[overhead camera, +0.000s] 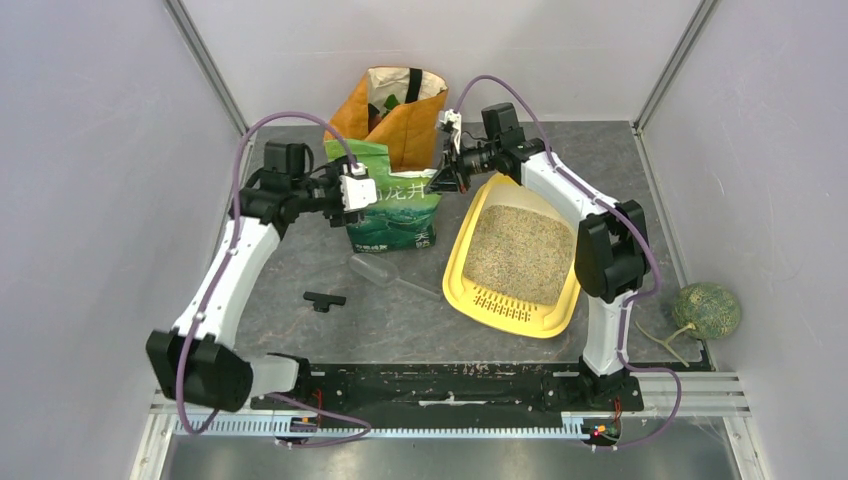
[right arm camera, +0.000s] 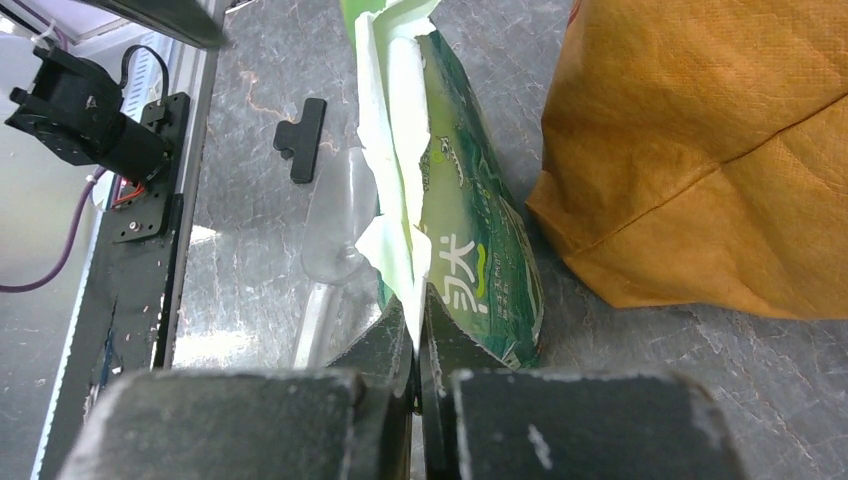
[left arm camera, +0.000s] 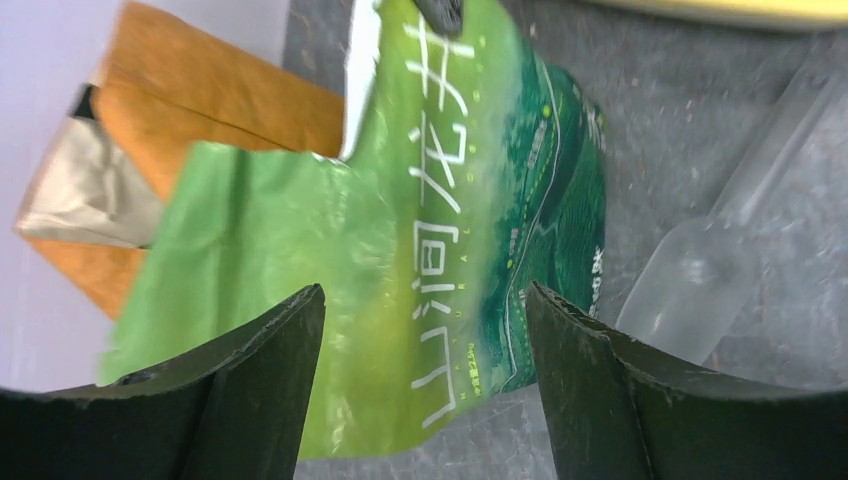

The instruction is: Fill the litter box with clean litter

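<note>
The yellow litter box point(overhead camera: 500, 308) lies right of centre, and beige clean litter point(overhead camera: 520, 250) covers its floor. To its left stands the green printed litter bag point(overhead camera: 395, 205), its top torn open. My right gripper point(right arm camera: 417, 325) is shut on the bag's white-lined top edge point(right arm camera: 400, 200); from above, the right gripper point(overhead camera: 440, 180) sits at the bag's upper right corner. My left gripper point(overhead camera: 362, 192) is open at the bag's upper left. In the left wrist view the bag point(left arm camera: 420, 220) fills the gap between the spread fingers point(left arm camera: 270, 380), and I see no contact.
An orange shopping bag point(overhead camera: 400, 110) stands right behind the green bag. A clear plastic scoop point(overhead camera: 385, 275) lies on the table in front of it, with a black clip point(overhead camera: 324, 300) further left. A green melon point(overhead camera: 706, 308) rests at the far right edge.
</note>
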`<state>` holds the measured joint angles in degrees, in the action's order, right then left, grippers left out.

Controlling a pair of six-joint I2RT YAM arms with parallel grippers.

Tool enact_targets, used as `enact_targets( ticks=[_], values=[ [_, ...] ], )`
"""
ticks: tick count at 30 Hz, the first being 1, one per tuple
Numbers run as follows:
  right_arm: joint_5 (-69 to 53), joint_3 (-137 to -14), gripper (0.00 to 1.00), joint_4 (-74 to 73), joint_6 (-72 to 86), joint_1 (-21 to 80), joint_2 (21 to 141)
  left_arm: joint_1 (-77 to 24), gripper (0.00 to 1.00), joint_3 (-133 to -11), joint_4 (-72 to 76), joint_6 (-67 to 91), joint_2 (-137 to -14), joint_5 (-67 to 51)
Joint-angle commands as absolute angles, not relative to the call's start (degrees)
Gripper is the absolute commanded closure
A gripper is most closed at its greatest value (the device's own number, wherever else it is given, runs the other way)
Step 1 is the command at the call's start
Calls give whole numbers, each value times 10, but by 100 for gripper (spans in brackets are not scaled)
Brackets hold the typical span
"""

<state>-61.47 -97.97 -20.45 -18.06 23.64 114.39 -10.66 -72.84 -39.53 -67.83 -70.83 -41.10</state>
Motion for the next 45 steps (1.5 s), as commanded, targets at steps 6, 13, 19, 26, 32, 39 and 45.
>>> enact_targets(
  ticks=[6, 13, 19, 26, 32, 39, 45],
  values=[
    [-668, -1048, 94, -228, -162, 231, 1168, -102, 21, -743, -343, -813, -813, -376],
    [-695, -1059, 83, -237, -156, 224, 1175, -99, 49, -751, -397, -851, -839, -378],
    [-707, -1065, 65, -242, -135, 209, 1169, -98, 75, -761, -428, -857, -847, -367],
    [-687, -1084, 93, -275, -124, 184, 1184, -89, 96, -764, -443, -862, -847, -371],
    [-637, -1113, 51, -347, -172, 174, 1179, -89, 98, -763, -428, -858, -845, -374],
    [-635, -959, 47, -173, -261, 159, 1029, -88, 98, -800, -460, -846, -863, -398],
    [-631, -864, 49, -85, -360, 213, 976, -85, 98, -796, -461, -850, -861, -411]
  ],
)
